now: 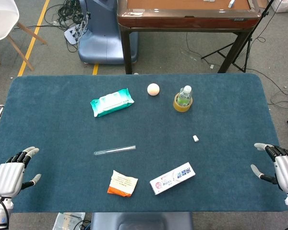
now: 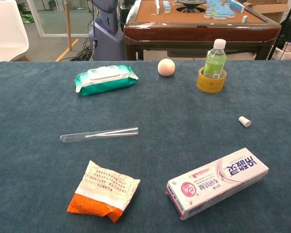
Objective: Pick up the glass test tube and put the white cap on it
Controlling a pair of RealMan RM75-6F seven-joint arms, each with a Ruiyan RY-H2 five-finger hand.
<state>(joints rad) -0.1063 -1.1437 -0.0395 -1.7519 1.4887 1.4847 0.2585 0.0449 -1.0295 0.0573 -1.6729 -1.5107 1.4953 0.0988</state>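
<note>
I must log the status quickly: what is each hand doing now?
Left hand: open, fingers apart, holding nothing.
Right hand: open, fingers apart, holding nothing.

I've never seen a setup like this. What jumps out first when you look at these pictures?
Probably the two metal hands, left and right, held open above the near corners of the blue table, holding nothing. Between them a glass tube lies flat mid-table, with its small white cap apart to the right. Farther back, a green bottle stands inside a tape roll.
</note>
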